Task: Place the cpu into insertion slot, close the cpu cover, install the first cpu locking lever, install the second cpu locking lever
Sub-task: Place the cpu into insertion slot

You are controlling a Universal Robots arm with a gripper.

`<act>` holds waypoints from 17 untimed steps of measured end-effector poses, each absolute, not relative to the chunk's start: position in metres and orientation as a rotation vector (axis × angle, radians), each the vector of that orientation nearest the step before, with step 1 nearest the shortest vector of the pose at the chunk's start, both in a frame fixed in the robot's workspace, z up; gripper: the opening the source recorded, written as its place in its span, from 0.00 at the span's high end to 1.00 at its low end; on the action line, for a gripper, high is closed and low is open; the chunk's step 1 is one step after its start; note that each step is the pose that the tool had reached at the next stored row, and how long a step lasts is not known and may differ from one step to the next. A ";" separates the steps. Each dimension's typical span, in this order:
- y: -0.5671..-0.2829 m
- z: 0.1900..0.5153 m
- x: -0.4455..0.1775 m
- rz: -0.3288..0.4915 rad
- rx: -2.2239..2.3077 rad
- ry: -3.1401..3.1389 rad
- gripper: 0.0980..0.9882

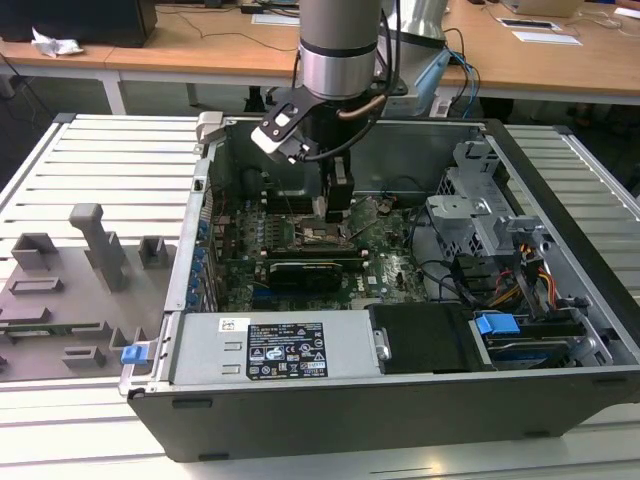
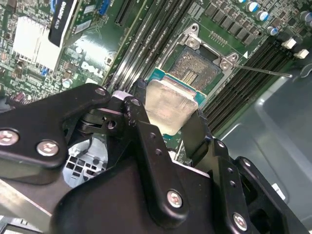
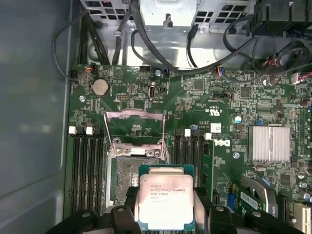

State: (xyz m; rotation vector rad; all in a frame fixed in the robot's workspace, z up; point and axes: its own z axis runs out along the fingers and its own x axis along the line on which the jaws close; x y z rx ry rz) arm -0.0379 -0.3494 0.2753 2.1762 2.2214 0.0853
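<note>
Work surface: a pale slatted metal table (image 1: 100,150); a grey fixture plate (image 1: 60,300) with upright grey blocks lies on it at the exterior view's left; behind it stand wooden-topped desks (image 1: 190,48) on white legs (image 1: 115,92); papers (image 1: 545,30) lie on the desk at the exterior view's right; a crumpled white scrap (image 1: 55,43) and a dark box (image 1: 75,18) sit at its left; lighting even and diffuse.

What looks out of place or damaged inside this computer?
Nothing looks damaged. The cpu is clamped in the gripper, offset from the slot and not seated; the cover is flipped open.
</note>
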 end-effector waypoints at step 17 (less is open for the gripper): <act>-0.337 0.250 -0.045 0.084 2.188 2.211 0.51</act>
